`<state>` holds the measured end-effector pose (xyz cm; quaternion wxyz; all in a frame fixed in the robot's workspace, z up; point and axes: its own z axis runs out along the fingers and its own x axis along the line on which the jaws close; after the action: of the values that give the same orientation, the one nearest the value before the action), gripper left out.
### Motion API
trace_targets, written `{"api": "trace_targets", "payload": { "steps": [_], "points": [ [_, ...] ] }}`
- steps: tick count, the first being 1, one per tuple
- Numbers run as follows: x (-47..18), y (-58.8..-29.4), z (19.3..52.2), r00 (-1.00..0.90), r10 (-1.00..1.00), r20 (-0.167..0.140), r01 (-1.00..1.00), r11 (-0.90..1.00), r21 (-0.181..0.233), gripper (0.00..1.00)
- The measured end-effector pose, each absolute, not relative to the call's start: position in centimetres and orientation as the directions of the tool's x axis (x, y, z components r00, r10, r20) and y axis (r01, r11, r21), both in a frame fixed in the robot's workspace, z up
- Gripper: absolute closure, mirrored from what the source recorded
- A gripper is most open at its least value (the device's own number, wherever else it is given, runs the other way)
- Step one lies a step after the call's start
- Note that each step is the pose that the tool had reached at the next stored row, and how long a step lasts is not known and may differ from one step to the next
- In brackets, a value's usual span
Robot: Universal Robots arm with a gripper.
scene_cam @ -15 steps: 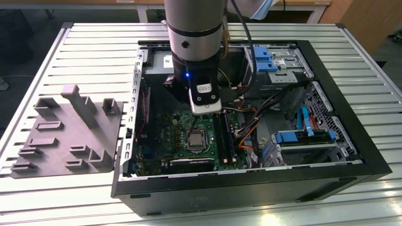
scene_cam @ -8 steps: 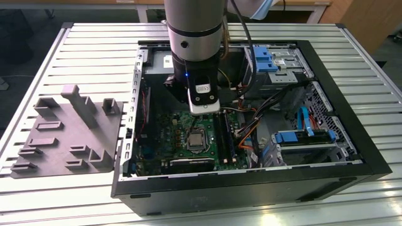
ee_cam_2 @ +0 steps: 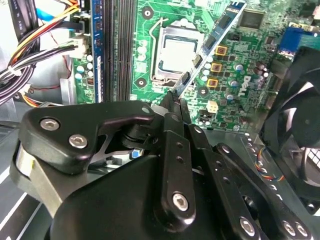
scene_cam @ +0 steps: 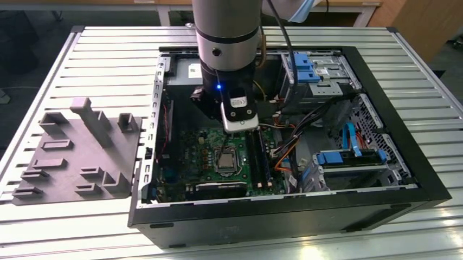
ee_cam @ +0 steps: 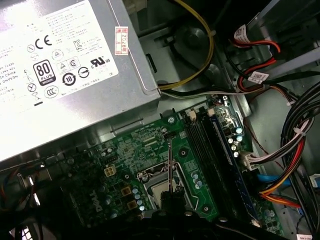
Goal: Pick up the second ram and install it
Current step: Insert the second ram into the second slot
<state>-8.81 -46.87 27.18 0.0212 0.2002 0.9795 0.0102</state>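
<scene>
The second ram, a slim flat memory stick with a bluish edge and a row of small chips, is pinched at one end between my black gripper's fingers, which are closed tight on it. In the second wrist view the stick reaches away from the fingertips and hangs above the green motherboard, crossing over the edge of the square silver processor socket. In the first wrist view I see the stick edge-on as a thin upright sliver over that same socket.

The long black memory slots lie parallel to one side of the socket, apart from the stick. One slot carries a blue-edged stick already seated.

In the exterior view my grey arm reaches down into the open black computer case, which lies on its side on a slatted metal table. The gripper hangs just above the motherboard.

Bundles of orange, yellow and black cables run beside the slots. A large silver power supply box sits against the board's far edge. A round black case fan stands at the board's side. On the table, at the exterior view's left, rests a grey plastic fixture with raised blocks.
</scene>
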Motion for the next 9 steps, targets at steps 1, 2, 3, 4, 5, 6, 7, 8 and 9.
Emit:
{"api": "trace_targets", "payload": {
  "steps": [1,2,3,4,5,6,7,8,9],
  "points": [
    [-8.69,-46.87,27.15,-0.921,0.387,-0.038,0.386,0.922,0.029,0.88],
    [-8.55,-46.87,27.12,-0.923,0.382,-0.038,0.381,0.924,0.029,0.88],
    [-8.41,-46.87,27.09,-0.925,0.377,-0.038,0.376,0.926,0.029,0.88],
    [-8.28,-46.87,27.07,-0.927,0.372,-0.038,0.371,0.928,0.029,0.88],
    [-8.16,-46.87,27.04,-0.930,0.367,-0.037,0.366,0.930,0.029,0.88],
    [-8.08,-46.87,27.01,-0.932,0.359,-0.037,0.359,0.933,0.028,0.88],
    [-8.01,-46.87,26.98,-0.936,0.351,-0.037,0.350,0.936,0.028,0.88],
    [-7.95,-46.87,26.94,-0.939,0.342,-0.037,0.341,0.940,0.028,0.88],
    [-7.89,-46.87,26.90,-0.943,0.331,-0.037,0.330,0.943,0.028,0.88]
  ]
}}
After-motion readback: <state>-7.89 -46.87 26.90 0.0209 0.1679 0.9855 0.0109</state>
